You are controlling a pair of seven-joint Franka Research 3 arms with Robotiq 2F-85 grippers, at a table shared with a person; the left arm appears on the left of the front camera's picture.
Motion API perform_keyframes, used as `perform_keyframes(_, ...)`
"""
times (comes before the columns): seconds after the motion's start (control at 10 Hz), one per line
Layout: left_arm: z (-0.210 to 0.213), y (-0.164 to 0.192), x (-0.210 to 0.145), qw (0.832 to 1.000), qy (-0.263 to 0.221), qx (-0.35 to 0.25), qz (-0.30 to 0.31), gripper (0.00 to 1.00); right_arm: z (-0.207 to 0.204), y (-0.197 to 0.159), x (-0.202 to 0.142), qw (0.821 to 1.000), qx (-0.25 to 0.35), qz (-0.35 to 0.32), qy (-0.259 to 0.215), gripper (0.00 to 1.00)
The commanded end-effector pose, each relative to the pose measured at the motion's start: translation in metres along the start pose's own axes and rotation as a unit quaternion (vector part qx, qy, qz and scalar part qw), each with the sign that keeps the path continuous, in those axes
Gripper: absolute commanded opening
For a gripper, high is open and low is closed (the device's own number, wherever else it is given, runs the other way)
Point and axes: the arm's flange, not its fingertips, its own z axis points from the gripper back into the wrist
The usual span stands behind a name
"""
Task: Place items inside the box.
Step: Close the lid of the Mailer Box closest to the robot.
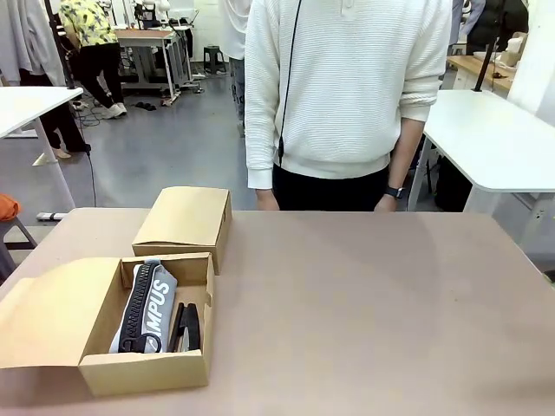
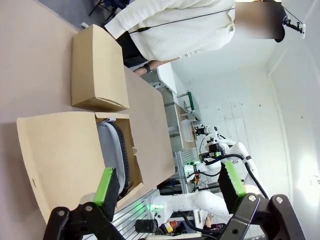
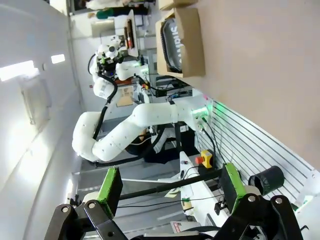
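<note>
The plain brown kraft cardboard box (image 1: 143, 371) sits at the near left of the tabletop (image 1: 364, 303), its large flap lid (image 1: 48, 316) folded out to the left. Inside it lie the grey fabric pencil case with the black zipper (image 1: 146, 305) and, just beside it on the right, the black stapler (image 1: 187, 328). A closed second cardboard box (image 1: 186, 217) stands just behind. The left gripper (image 2: 168, 182) and the right gripper (image 3: 170, 187) both hang spread wide, pinching nothing, apart from the box. The person stands at the far edge, both hands (image 1: 265, 201) at the rim. Packing looks done; no loose item is left on the tabletop to take
</note>
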Motion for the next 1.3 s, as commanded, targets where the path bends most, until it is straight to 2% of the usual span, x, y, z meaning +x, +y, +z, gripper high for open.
perform_keyframes(0.0,0.0,-0.002,0.001,1.0,-0.004,-0.01,-0.008,1.0,0.003,0.004,-0.002,1.0,0.005,-0.012,-0.001,1.0)
perform_keyframes(0.4,0.0,0.0,0.0,1.0,0.0,0.0,0.0,1.0,0.003,0.004,-0.002,1.0,0.005,-0.012,-0.001,1.0)
perform_keyframes(0.5,-0.022,-0.015,0.007,0.994,0.002,-0.053,-0.093,1.0,0.003,0.004,-0.002,1.0,0.005,-0.012,-0.001,1.0)
perform_keyframes(0.6,-0.053,-0.037,0.0,0.971,0.018,-0.075,-0.227,1.0,0.003,0.004,-0.002,1.0,0.005,-0.012,-0.001,1.0)
perform_keyframes(0.7,-0.077,-0.051,-0.013,0.912,0.047,-0.113,-0.391,1.0,0.003,0.004,-0.002,1.0,0.005,-0.012,-0.001,1.0)
perform_keyframes(0.8,-0.095,-0.052,-0.033,0.828,0.081,-0.136,-0.538,1.0,0.003,0.004,-0.002,1.0,0.005,-0.012,-0.001,1.0)
perform_keyframes(0.9,-0.1,-0.042,-0.043,0.749,0.066,-0.14,-0.644,1.0,0.003,0.004,-0.002,1.0,0.005,-0.012,-0.001,1.0)
perform_keyframes(1.1,-0.105,-0.017,-0.037,0.625,0.072,-0.139,-0.765,1.0,0.003,0.004,-0.002,1.0,0.005,-0.012,-0.001,1.0)
perform_keyframes(1.2,-0.099,-0.007,-0.037,0.586,0.087,-0.155,-0.79,1.0,0.003,0.004,-0.002,1.0,0.005,-0.012,-0.001,1.0)
